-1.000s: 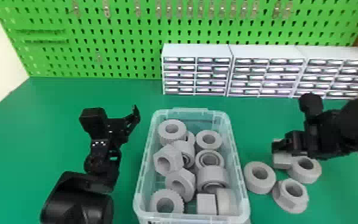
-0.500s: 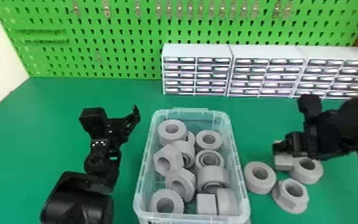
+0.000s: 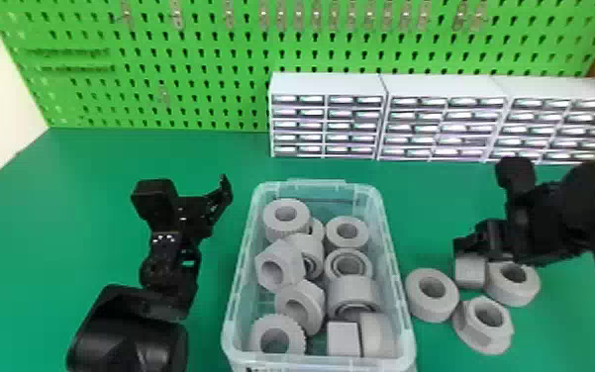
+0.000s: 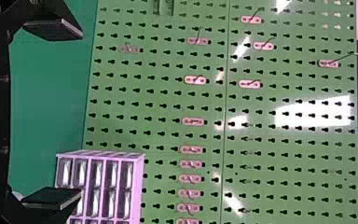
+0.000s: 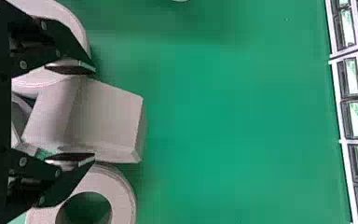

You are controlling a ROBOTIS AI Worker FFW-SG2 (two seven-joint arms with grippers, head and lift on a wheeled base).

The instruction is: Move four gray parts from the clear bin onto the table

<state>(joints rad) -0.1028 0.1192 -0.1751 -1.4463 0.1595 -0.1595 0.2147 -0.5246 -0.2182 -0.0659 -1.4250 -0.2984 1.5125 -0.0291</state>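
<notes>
in the head view, a broad green tabletop (image 3: 38, 247) spans the foreground, and an upright green perforated pegboard (image 3: 202, 49) closes off the rear. three white multi-drawer cabinets (image 3: 444, 86) stand side by side before the pegboard, toward the right. nearer the viewer, a clear rectangular plastic bin (image 3: 396, 257) sits on the tabletop between the two black arms, holding a mixed heap of gray rings, nuts, cylinders and blocks.

the left gripper (image 3: 197, 203) is parked above the tabletop to the left of the bin; its two flat black fingers (image 4: 53, 198) are spread apart, with nothing between them. the right gripper (image 3: 476, 245) is low over the tabletop to the right of the bin, its fingers closed on opposite sides of a gray angular block (image 3: 470, 272), as shown in the right wrist view.

four gray parts lie outside the bin, to its right. a thick gray round ring (image 3: 417, 297) is nearest the bin wall; a second gray ring (image 3: 521, 294) is on the far side of the block, so that the block lies between the two. a gray flanged hexagonal nut (image 3: 474, 329) lies in front of the block. small metal hooks (image 3: 177, 15) line the upper pegboard.
</notes>
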